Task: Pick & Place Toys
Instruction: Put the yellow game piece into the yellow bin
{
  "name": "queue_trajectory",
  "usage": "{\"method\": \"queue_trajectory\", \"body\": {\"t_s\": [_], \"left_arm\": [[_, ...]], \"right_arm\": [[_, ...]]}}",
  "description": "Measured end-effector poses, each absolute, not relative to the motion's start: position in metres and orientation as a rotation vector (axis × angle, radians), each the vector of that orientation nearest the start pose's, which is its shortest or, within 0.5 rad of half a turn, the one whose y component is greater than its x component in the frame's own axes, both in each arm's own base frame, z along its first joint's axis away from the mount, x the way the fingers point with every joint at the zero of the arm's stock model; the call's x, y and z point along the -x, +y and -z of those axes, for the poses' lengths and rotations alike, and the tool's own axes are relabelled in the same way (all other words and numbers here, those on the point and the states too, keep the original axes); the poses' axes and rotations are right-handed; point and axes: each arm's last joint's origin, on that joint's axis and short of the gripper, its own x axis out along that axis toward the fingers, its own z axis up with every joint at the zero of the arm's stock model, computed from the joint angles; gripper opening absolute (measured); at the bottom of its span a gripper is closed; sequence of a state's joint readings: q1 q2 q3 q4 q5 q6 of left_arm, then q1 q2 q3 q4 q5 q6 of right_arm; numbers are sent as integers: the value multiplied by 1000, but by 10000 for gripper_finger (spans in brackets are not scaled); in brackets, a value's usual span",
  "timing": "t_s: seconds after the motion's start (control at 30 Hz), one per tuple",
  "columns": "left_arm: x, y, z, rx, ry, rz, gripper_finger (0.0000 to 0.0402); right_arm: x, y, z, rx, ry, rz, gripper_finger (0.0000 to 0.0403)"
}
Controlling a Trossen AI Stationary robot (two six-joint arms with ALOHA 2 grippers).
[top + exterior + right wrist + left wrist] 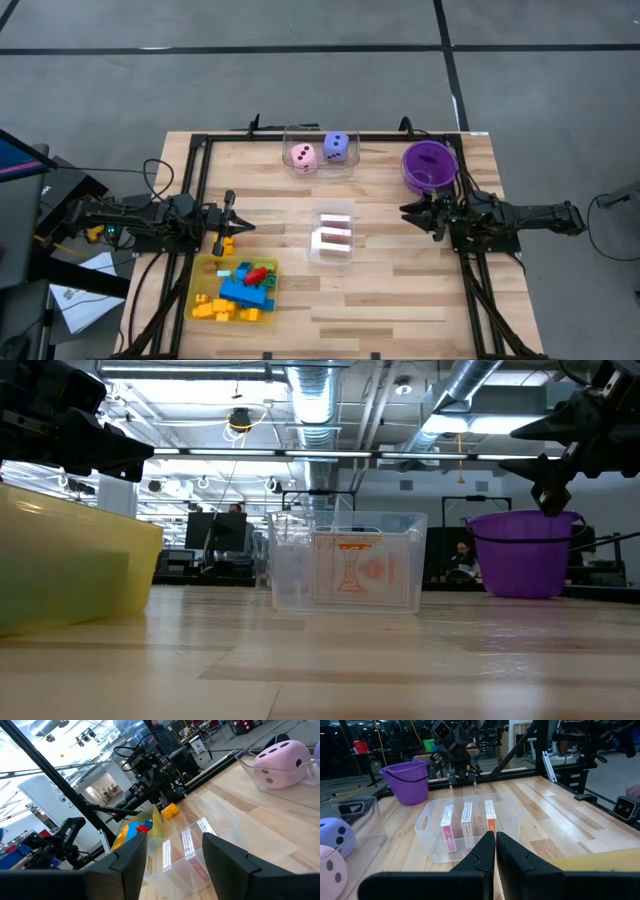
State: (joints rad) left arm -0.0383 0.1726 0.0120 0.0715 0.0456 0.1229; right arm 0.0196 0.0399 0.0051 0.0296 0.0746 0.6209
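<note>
- We see the left gripper [238,228] at the table's left side, just above the far edge of the yellow translucent tray [205,268], its 2 fingers pressed together with nothing between them.
- A small yellow piece [226,244] lies on the wood just beside that gripper's tip, at the tray's far rim.
- Inside the tray we see a pile of bricks: a blue brick [245,290], a red brick [258,273] on top of it, and yellow bricks [220,311] around them.
- The right gripper [412,211] hangs at the table's right side, just beside the purple round bowl [430,165], its fingers spread apart and empty.
- Between the 2 grippers, at the table's middle, stands a clear box [332,237] holding 3 packs of playing cards [467,823] on edge, well apart from either gripper.
- At the far edge, a second clear box [320,152] holds a pink die [303,157] and a purple die [337,147] side by side, near the middle of that edge, touching neither gripper.
</note>
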Motion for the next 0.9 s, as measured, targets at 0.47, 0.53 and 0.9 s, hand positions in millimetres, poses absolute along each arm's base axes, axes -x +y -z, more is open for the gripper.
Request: {"method": "queue_trajectory", "body": {"t_s": [0.47, 0.53, 0.9], "left_arm": [[-108, -5, -160, -123, 84, 89, 12], [-108, -5, -160, -128, 82, 88, 12], [-101, -4, -204, -935, -366, -146, 12]], "right_arm": [[-100, 0, -165, -620, -11, 55, 184], [-100, 0, -165, -620, -11, 55, 184], [-100, 0, -165, -620, -11, 55, 184]]}}
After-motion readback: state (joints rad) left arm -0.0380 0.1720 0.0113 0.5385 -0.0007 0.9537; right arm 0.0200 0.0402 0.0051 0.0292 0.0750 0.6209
